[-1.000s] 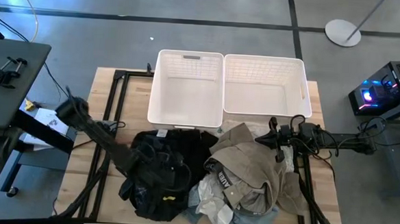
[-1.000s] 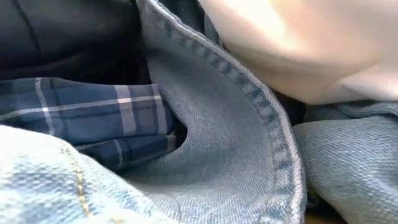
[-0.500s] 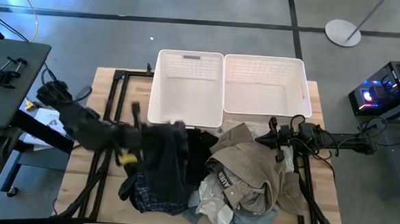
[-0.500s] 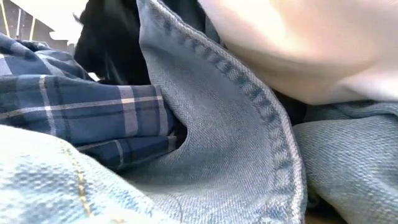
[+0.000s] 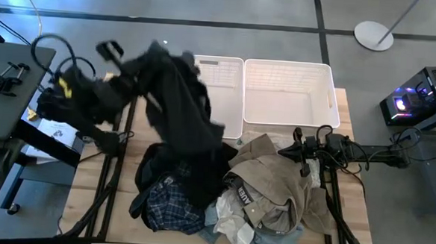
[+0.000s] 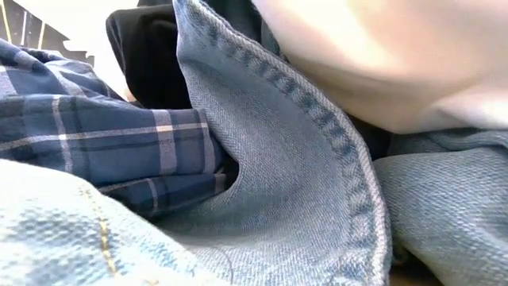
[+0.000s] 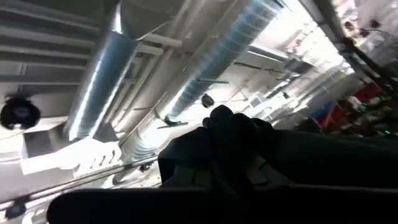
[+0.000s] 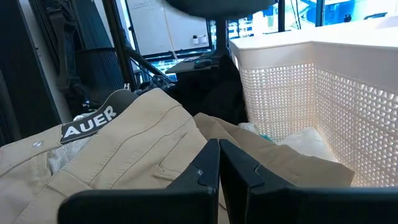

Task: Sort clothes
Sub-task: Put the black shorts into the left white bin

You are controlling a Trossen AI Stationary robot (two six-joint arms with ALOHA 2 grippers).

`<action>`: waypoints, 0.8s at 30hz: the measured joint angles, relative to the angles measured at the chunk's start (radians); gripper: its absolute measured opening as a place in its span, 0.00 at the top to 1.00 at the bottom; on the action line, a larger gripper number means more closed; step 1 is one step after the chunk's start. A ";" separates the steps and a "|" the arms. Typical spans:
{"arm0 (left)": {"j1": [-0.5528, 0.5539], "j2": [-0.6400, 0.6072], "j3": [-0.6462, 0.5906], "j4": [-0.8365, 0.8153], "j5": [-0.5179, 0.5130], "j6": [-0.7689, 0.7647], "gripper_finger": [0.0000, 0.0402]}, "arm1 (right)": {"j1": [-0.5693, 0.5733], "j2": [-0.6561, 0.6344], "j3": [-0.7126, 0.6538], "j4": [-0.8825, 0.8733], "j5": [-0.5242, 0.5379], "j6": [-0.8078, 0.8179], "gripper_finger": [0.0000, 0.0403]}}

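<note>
My left gripper (image 5: 148, 57) is raised high over the table's far left, beside the left basket (image 5: 205, 91), and is shut on a black garment (image 5: 185, 105). The garment hangs down from it above the pile. The pile holds a navy plaid garment (image 5: 169, 202), a khaki one (image 5: 275, 177), a white one (image 5: 232, 212) and pale denim (image 6: 278, 159). My right gripper (image 5: 285, 150) is shut and empty, low over the khaki garment (image 8: 124, 155), near the right basket (image 5: 287, 96). My left gripper pinches a thin bit of the black garment (image 7: 230, 127) between its two fingers. The fingers point up toward the ceiling. The garment hangs below the gripper, and its lower end (image 5: 200, 173) hangs in the air above the pile.
Two white slatted baskets stand side by side at the table's far edge. The right basket's wall (image 8: 298, 106) is close beside my right gripper. The pile fills the table's near middle and presses against the low camera. A black desk with a clamp (image 5: 3, 77) stands left of the table.
My left gripper has gone from down on the pile up and toward the table's far left, tipping its fingers upward. It has drawn the black garment up off the pile into a long hanging drape. The plaid garment beneath now lies uncovered.
</note>
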 joint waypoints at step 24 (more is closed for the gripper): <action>0.464 0.316 0.018 -1.066 0.290 -1.037 0.98 | 0.000 -0.001 0.000 0.000 0.000 0.000 1.00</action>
